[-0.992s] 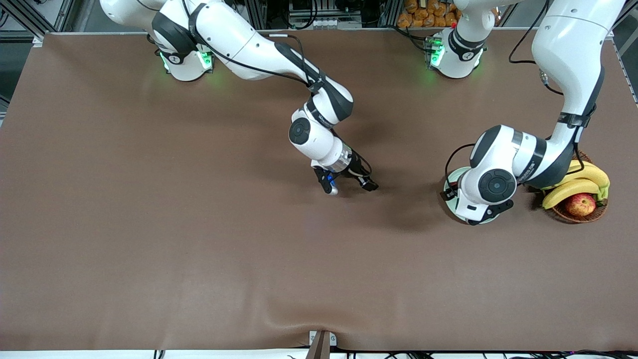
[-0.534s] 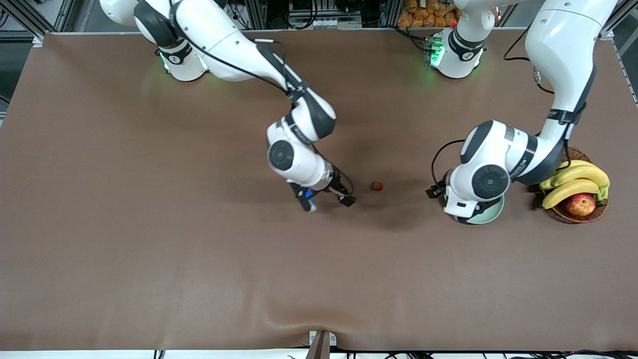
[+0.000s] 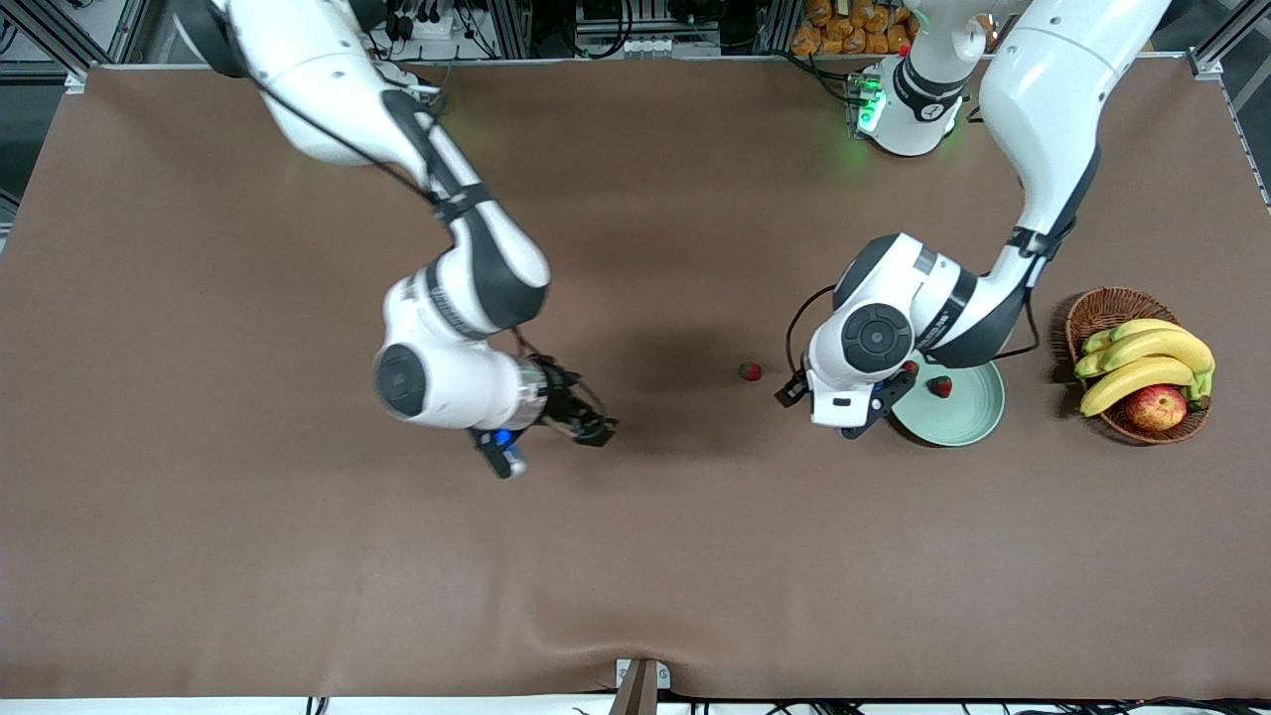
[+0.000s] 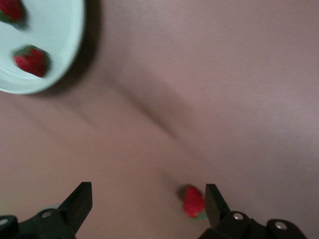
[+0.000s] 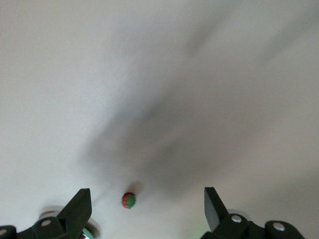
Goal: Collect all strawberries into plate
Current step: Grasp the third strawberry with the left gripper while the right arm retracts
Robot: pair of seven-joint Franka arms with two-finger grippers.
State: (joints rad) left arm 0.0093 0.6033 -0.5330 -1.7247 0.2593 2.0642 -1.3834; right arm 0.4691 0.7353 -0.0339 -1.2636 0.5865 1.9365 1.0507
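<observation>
Nearest my front camera I see only a broad bare stretch of brown desk (image 3: 298, 576), so there is plenty of room along that edge. Next up, my right tool (image 3: 556, 437) hangs released over the desk toward its middle, fingers spread wide with nothing between them; its wrist view shows the two dark fingertips (image 5: 79, 206) apart over bare surface. Open cloth surrounds it on every side.

A little farther up, the plate (image 3: 968, 422) sits toward the left arm's end of the desk, with the wicker basket (image 3: 1097, 313) of bananas (image 3: 1142, 372) and an apple (image 3: 1157, 407) near it, closer still to that end. My left tool (image 3: 844, 412) is over the desk just beside the plate's rim, on the side facing the desk's middle. It is released too: the left wrist view shows both fingertips (image 4: 79, 201) well apart and empty.

Two strawberries lie in the plate: one strawberry (image 3: 939, 386) in plain sight, the other berry (image 3: 909, 367) half hidden by the left wrist. In the wrist view the clearer of them (image 4: 31, 60) lies on its side; its green top points to the upper left.

The loose strawberry (image 3: 751, 371) lies on bare desk between the two tools, near the left one and well apart from the plate. In the left wrist view it (image 4: 193, 201) lies close to one fingertip, its long axis roughly along the finger, green end toward the wrist.
</observation>
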